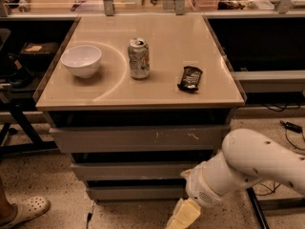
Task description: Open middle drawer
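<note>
The middle drawer (128,171) is the plain grey front, second of three under the tan tabletop, and it looks closed. Above it is the top drawer front (138,138) with pale scratch marks. Below it is the narrower lowest front (133,192). My gripper (183,216) hangs low at the bottom centre-right, in front of the lowest front and below the middle drawer's right end. Its pale yellow fingers point down-left and nothing shows between them. The white arm (252,163) covers the right ends of the lower two fronts.
On the tabletop (162,37) stand a white bowl (81,60), a drink can (138,58) and a dark snack bar (190,78). A person's foot in a pale clog (25,210) is at the bottom left. Dark shelving and cables flank the cabinet.
</note>
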`<state>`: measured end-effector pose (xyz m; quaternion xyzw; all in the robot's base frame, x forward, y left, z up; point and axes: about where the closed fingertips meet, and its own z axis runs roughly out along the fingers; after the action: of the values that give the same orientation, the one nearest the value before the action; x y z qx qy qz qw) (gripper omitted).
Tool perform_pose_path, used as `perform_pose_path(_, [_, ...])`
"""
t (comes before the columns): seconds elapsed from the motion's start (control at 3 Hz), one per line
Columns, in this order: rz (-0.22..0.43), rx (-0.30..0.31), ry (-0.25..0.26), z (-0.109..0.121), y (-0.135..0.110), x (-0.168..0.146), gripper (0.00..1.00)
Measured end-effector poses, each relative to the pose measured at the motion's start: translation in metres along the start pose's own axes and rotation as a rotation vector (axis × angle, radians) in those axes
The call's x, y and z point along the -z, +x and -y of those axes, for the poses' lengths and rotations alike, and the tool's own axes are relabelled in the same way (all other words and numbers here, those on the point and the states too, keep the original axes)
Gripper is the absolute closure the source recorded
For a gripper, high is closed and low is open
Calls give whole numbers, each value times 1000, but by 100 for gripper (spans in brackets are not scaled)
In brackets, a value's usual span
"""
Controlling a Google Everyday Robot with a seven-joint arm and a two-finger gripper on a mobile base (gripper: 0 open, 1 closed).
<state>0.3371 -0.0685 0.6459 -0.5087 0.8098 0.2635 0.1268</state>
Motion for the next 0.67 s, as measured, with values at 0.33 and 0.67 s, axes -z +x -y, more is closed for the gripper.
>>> perform_pose_path(0.33, [30,16,19,17,-2,-43,0])
perform_pose_path(0.67, [47,45,45,41,-8,-69,0])
